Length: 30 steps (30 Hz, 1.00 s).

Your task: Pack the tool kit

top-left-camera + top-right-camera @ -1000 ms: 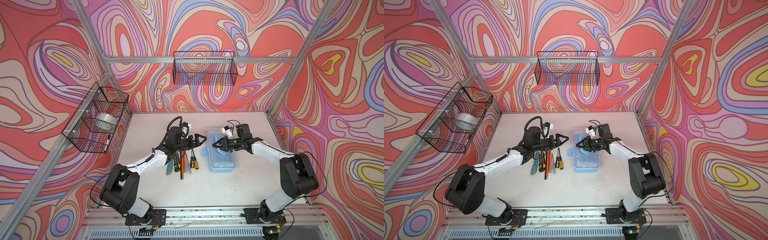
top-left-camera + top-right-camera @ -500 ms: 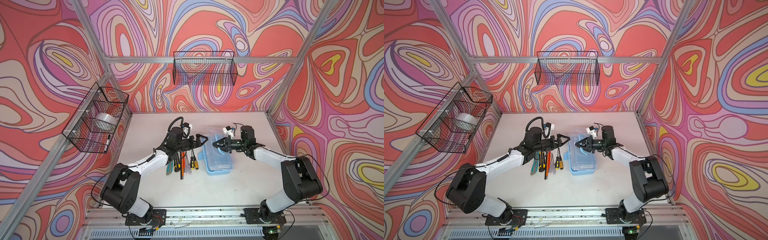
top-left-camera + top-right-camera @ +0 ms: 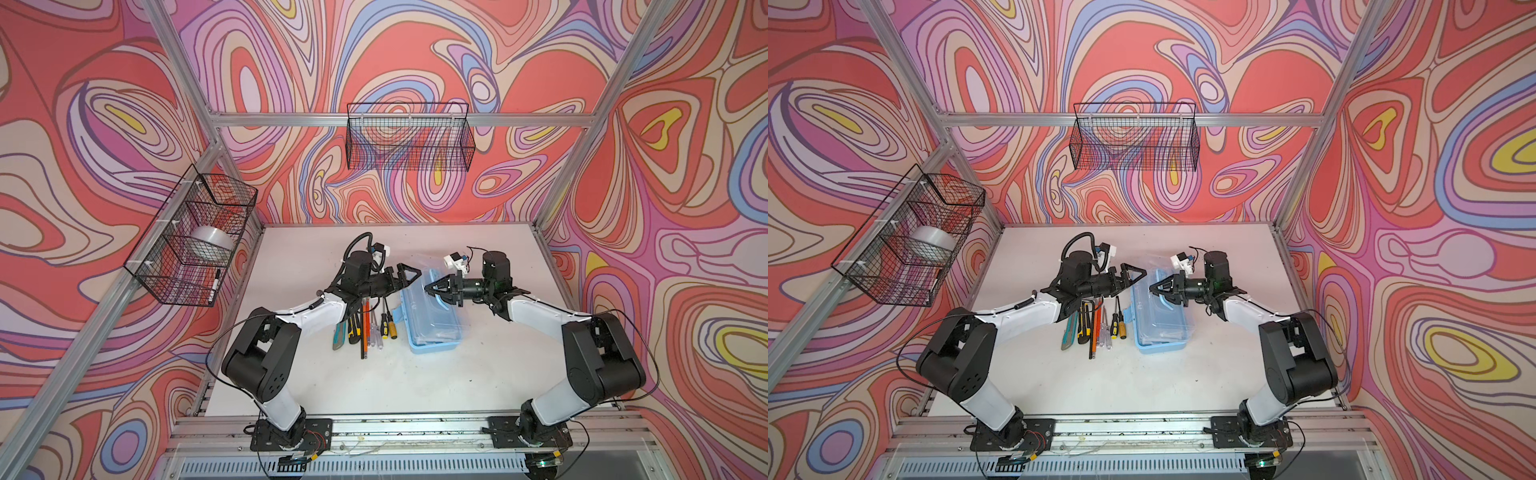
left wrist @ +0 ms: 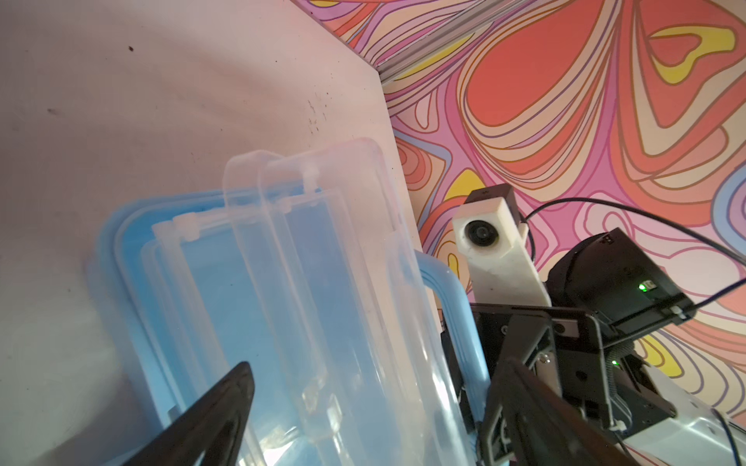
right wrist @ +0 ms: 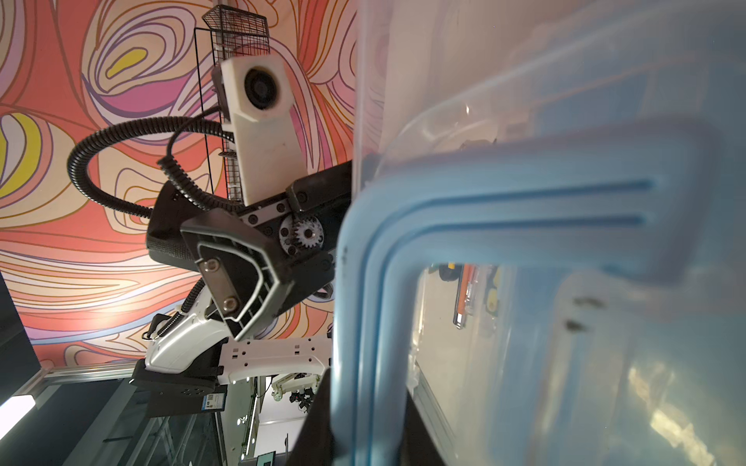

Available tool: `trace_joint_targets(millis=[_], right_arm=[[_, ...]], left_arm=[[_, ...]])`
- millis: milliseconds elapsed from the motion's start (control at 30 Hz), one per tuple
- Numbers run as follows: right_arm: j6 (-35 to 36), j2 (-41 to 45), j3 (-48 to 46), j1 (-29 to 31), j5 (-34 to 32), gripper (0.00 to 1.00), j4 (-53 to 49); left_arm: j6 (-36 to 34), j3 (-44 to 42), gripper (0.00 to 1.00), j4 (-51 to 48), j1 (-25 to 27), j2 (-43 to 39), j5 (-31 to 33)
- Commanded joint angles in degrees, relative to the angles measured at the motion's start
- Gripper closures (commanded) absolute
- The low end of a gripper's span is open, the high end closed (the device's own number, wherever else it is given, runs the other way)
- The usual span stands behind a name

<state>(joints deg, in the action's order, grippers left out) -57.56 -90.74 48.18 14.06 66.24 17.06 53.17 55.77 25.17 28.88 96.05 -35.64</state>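
The tool kit (image 3: 436, 336) (image 3: 1163, 332) is a light-blue box on the white table, its clear lid (image 4: 323, 282) tilted up from the base (image 4: 129, 242). My right gripper (image 3: 430, 288) (image 3: 1154, 288) (image 5: 363, 423) is shut on the blue handle (image 5: 444, 193) (image 4: 456, 302) and holds the lid raised. My left gripper (image 3: 409, 274) (image 3: 1133, 274) (image 4: 375, 367) hovers open at the box's left edge, one finger on each side of the lid. Utility knives, screwdrivers and orange and red sticks (image 3: 365, 324) (image 3: 1096, 324) lie in a row on the table left of the box.
A black wire basket (image 3: 409, 137) hangs on the back wall. Another basket (image 3: 195, 241) on the left frame holds a tape roll (image 3: 210, 239) and a marker. A blue latch (image 3: 399, 316) sticks out from the box's left side.
The right gripper has pulled the handle up and leftward, tilting the lid open. The left gripper has moved toward the lid's edge.
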Motion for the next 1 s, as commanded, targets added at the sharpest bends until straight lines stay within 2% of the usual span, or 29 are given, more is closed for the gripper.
trace_joint_targets(millis=[0,233,267,333,400,467,633,800,967], right_arm=[[0.26,1.43,-0.18,0.37,2.84,1.0,3.23],[0.48,1.7,-0.52,0.35,2.93,1.0,2.95],[1.3,1.78,-0.27,0.37,2.68,0.96,1.61],[5.32,2.34,0.69,0.38,1.6,0.77,-3.48],[9.12,2.95,1.82,0.35,0.4,0.52,-8.87],[12.38,3.63,2.99,0.39,-1.29,0.43,-13.55],[17.81,6.11,5.27,0.2,-7.07,0.39,-23.69],[24.92,8.73,8.95,-0.04,-17.97,0.36,-37.75],[24.79,15.03,8.81,-0.67,-23.85,0.32,-40.61]], left_arm=[[2.64,1.91,0.06,5.59,0.16,2.21,-2.27],[6.36,2.94,0.07,11.34,0.24,5.54,-4.17],[6.49,2.86,0.07,11.63,0.32,5.56,-4.22],[6.81,2.68,0.07,12.73,0.41,5.44,-4.33],[6.83,2.85,0.07,12.81,0.47,5.16,-4.51],[6.93,2.86,0.07,13.02,0.56,4.96,-4.61],[6.35,3.01,0.07,12.07,1.17,4.03,-4.29],[5.41,3.82,0.07,10.17,1.66,3.11,-4.06],[4.11,5.48,0.06,7.47,2.7,2.64,-3.9]])
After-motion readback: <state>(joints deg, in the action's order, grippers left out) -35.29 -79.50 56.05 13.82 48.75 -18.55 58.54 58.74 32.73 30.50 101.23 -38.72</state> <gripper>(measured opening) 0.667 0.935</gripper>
